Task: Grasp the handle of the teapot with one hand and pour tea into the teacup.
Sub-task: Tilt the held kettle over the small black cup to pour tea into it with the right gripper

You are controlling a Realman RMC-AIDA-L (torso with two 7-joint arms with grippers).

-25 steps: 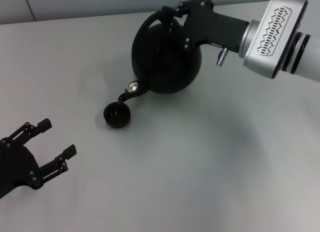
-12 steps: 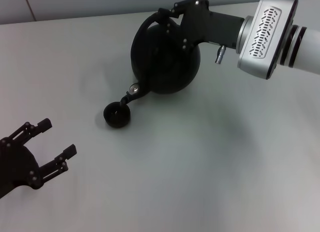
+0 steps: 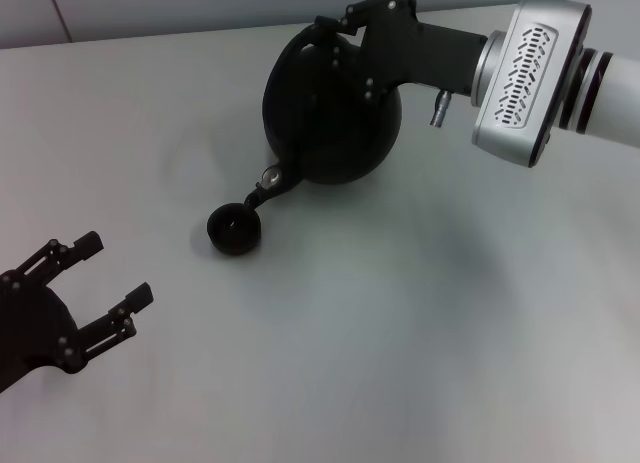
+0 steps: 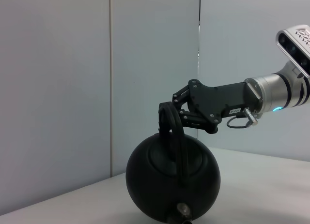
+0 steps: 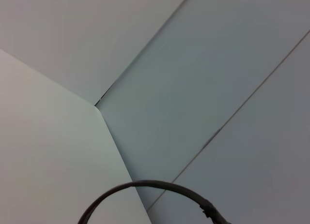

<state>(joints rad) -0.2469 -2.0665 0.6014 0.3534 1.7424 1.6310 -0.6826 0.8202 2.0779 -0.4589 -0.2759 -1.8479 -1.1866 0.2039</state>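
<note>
At table's far side, the right gripper (image 3: 335, 33) clenches the handle (image 4: 170, 118) of the tilted teapot (image 3: 330, 113), spout above the teacup (image 3: 234, 229) (left gripper (image 3: 100, 283) spread, idle nearby).

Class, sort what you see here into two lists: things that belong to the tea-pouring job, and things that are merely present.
Belongs to the job:
- teapot, tilted toward the cup
- handle, held by the right gripper
- teacup, below the spout

Merely present:
- left gripper, open and idle, near the table's front
- table
- wall
</note>
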